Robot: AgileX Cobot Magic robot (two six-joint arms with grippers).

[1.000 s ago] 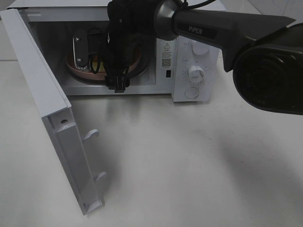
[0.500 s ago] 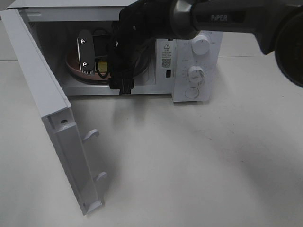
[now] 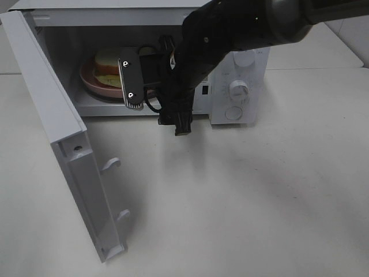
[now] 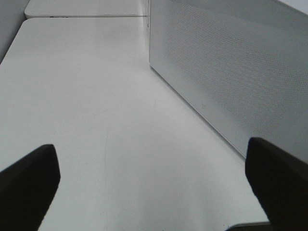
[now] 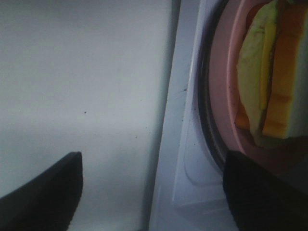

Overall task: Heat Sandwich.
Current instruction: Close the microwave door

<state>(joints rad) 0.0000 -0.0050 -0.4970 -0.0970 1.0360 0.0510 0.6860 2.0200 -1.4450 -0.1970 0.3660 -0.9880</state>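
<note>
Sandwich on plate; right end effector, jaws apart, empty, at microwave's front edge: low sweep could clip plate.

The right arm is backing out of the microwave and drawing the right gripper back to the doorway. The sandwich and plate, hidden behind the fingers a second ago, are now showing just beyond the fingertips. They are lying clear of them, and nothing is sitting between the fingers.
</note>
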